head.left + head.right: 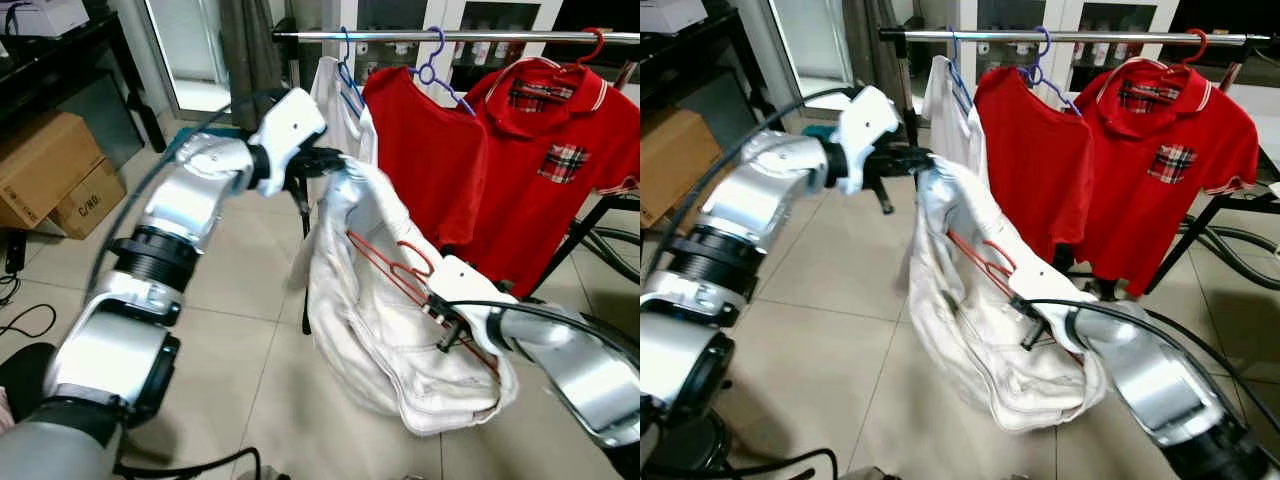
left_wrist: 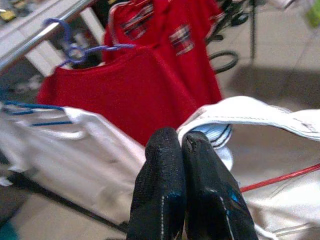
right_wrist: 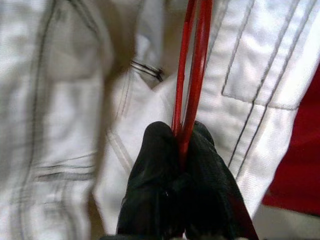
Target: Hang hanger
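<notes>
1. A floor of pale tiles (image 1: 230, 330) is seen beneath the robot, with cardboard boxes (image 1: 50, 170) stacked at the left beside a dark shelf.
2. A metal clothes rail (image 1: 470, 37) is seen across the top of the eye views. A red T-shirt (image 1: 425, 160) on a blue hanger and a red polo shirt (image 1: 550, 150) with a plaid pocket are hung from it, and a white garment (image 1: 330, 90) on another blue hanger is hung at their left.
3. A white shirt (image 1: 390, 330) is held up between the two arms, in front of and below the rail, with a red hanger (image 1: 395, 268) lying inside it.
4. The left gripper (image 2: 182, 150) is seen clenched, its two black fingers pressed together on the collar edge of the white shirt, which is lifted high near the rail.
5. The right gripper (image 3: 182, 145) is seen lower down, its fingers closed tightly on the thin wires of the red hanger, with white fabric lying all around.
6. The red hanger is not yet hooked on the rail.
</notes>
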### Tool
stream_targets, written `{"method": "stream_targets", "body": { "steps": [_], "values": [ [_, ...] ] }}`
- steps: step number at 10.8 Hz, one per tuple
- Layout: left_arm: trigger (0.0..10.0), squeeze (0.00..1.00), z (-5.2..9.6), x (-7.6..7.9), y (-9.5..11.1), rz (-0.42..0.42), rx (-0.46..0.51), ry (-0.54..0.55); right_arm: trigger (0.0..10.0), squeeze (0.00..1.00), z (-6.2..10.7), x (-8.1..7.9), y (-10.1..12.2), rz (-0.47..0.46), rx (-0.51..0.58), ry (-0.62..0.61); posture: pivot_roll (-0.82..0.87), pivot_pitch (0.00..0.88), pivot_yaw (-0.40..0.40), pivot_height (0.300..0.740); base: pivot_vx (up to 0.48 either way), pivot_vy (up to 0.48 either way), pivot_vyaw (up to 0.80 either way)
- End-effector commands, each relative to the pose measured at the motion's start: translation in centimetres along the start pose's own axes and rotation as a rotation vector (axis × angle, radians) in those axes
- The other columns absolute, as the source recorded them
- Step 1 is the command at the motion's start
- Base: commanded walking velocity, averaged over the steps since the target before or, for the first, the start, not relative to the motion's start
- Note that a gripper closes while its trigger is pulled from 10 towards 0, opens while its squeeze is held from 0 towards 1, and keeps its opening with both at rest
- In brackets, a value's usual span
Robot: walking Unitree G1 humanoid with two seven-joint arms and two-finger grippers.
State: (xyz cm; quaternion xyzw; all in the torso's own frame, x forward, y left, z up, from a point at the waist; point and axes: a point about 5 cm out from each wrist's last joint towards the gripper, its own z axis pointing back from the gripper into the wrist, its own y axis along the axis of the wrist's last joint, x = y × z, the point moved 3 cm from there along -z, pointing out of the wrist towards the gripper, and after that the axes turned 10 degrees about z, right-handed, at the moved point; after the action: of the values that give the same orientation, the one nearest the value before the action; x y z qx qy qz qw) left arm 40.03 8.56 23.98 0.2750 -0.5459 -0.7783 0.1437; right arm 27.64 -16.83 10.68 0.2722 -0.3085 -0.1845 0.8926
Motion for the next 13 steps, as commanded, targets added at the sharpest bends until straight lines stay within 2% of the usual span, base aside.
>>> {"method": "stream_targets", "body": {
  "steps": [1, 2, 3, 4, 6, 9, 10, 11, 12, 13],
  "values": [
    [0.0, 0.0, 1.5, -2.3, 1.9, -0.064, 0.036, 0.106, 10.0, 0.0, 0.7, 0.6, -0.1, -0.019, 0.046, -0.002, -0.12, 0.0, 0.063, 0.74, 0.0, 0.0, 0.0],
    [0.0, 0.0, 2.3, -3.5, 1.1, -0.074, -0.002, 0.173, 10.0, 0.0, 2.0, 1.5, 0.5, -0.053, 0.155, -0.02, -0.12, 0.0, 0.066, 0.74, 0.0, 0.0, 0.0],
    [0.0, 0.0, 2.8, -4.6, 0.6, -0.073, -0.011, 0.248, 10.0, 0.0, 3.6, 1.8, 1.0, -0.046, 0.247, 0.003, -0.12, 0.0, 0.07, 0.74, 0.0, 0.0, 0.0],
    [0.0, 0.0, 2.9, -5.1, 0.4, -0.067, -0.007, 0.291, 10.0, 0.0, 4.6, 1.8, 1.2, -0.042, 0.284, 0.032, -0.12, 0.0, 0.07, 0.74, 0.0, 0.0, 0.0],
    [0.0, 0.0, 2.5, -5.0, -0.1, 0.002, 0.018, 0.297, 10.0, 0.0, 5.8, 2.9, 1.4, -0.054, 0.328, 0.0, -0.13, 0.0, 0.074, 0.74, 0.0, 0.0, 0.0],
    [0.0, 0.0, 1.7, -4.9, -1.0, 0.22, 0.11, 0.312, 10.0, 0.0, 7.2, 3.0, 3.2, -0.1, 0.503, 0.016, -0.13, 0.0, 0.079, 0.74, 0.0, 0.0, 0.0],
    [0.0, 0.0, 1.3, -4.8, -1.2, 0.316, 0.166, 0.31, 10.0, 0.0, 7.4, 2.9, 4.0, -0.166, 0.589, 0.011, -0.13, 0.0, 0.079, 0.74, 0.0, 0.0, 0.0],
    [0.0, 0.0, 1.2, -4.7, -1.2, 0.348, 0.187, 0.307, 10.0, 0.0, 7.5, 2.8, 4.1, -0.188, 0.613, 0.006, -0.13, 0.0, 0.079, 0.74, 0.0, 0.0, 0.0],
    [0.0, 0.0, 0.8, -4.5, -0.7, 0.439, 0.263, 0.295, 10.0, 0.0, 7.5, 3.1, 4.4, -0.271, 0.682, -0.029, -0.13, 0.0, 0.083, 0.74, 0.0, 0.0, 0.0],
    [0.0, 0.0, 0.7, -4.7, -0.3, 0.512, 0.328, 0.317, 10.0, 0.0, 7.7, 2.7, 5.0, -0.325, 0.754, -0.001, -0.13, 0.0, 0.082, 0.74, 0.0, 0.0, 0.0]
  ]
}}
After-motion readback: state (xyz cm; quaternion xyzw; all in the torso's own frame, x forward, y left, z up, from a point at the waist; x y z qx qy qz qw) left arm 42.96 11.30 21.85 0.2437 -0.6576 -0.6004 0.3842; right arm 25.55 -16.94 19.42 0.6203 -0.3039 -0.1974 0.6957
